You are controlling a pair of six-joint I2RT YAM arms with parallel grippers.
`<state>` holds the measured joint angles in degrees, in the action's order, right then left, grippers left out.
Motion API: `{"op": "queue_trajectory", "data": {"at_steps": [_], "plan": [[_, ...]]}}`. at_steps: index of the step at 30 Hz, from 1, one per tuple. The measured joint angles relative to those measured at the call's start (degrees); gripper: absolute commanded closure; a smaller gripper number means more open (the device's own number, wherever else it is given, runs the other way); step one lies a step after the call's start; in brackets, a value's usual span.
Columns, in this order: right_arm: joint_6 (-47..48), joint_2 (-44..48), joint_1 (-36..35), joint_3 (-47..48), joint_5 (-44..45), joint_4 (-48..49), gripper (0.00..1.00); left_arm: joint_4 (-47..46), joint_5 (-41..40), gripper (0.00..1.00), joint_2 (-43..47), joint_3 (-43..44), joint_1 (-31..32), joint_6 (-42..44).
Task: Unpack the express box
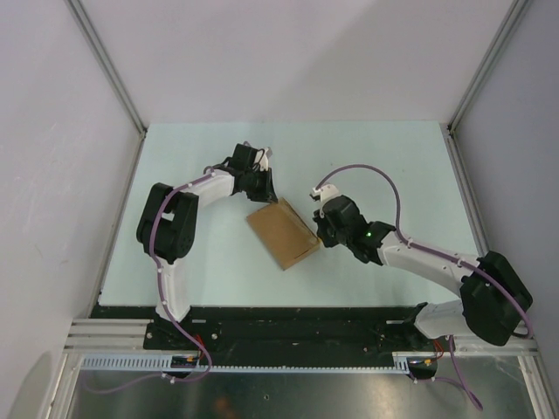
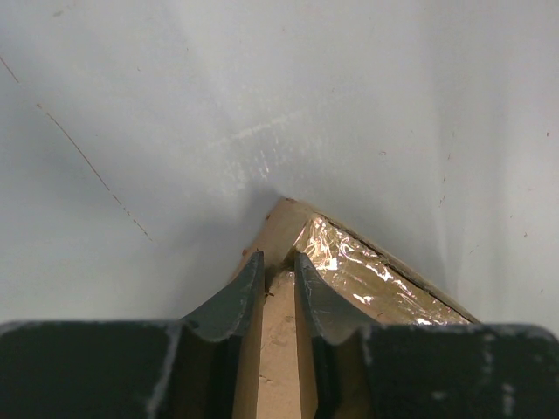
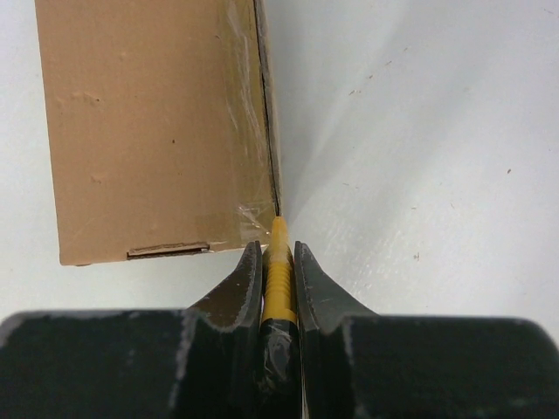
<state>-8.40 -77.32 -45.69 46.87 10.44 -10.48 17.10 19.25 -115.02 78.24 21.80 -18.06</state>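
box [image 1: 281,234]: flat on the table [image 1: 192,253], middle, turned askew
my left pincer [image 2: 278,262]: narrow, seemingly nipping the box's far corner
my right pincer [image 3: 278,251]: clamped on a yellow knife [image 3: 278,279], tip at the taped seam

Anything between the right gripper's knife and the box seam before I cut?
Nothing visible. The yellow utility knife in the right gripper has its tip right at the taped seam on the express box. The left gripper pinches another corner, clear of the blade.
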Motion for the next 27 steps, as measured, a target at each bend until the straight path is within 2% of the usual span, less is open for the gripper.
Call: {"op": "queue_trajectory", "data": {"at_steps": [11, 17, 21, 24, 25, 27], "plan": [[-3.4, 6.1, -0.7, -1.1, 0.0, -2.0, 1.0, -0.1, 0.2, 0.77, 0.0, 0.0, 0.0, -0.5], [-4.9, 13.6, -0.2, -1.1, 0.5, -3.1, 1.0, 0.3, 0.9, 0.7, 0.0, 0.2, 0.0, -0.9], [-5.4, 13.4, 0.0, -1.1, 1.3, -3.0, 1.0, 1.0, 0.9, 0.63, 0.3, 0.3, -0.1, -1.0], [-6.0, 12.0, 0.4, -1.1, 2.1, -2.6, 1.0, 2.0, 1.0, 0.46, 0.9, 0.3, -0.1, -1.0], [-6.1, 11.3, 0.7, -1.1, 2.2, -2.0, 1.0, 2.6, 1.0, 0.36, 1.3, 0.4, -0.2, -1.1], [-6.4, 9.7, 1.5, -1.1, 2.2, -0.5, 1.0, 3.5, 1.4, 0.27, 2.4, 0.7, -0.4, -1.6]]}}
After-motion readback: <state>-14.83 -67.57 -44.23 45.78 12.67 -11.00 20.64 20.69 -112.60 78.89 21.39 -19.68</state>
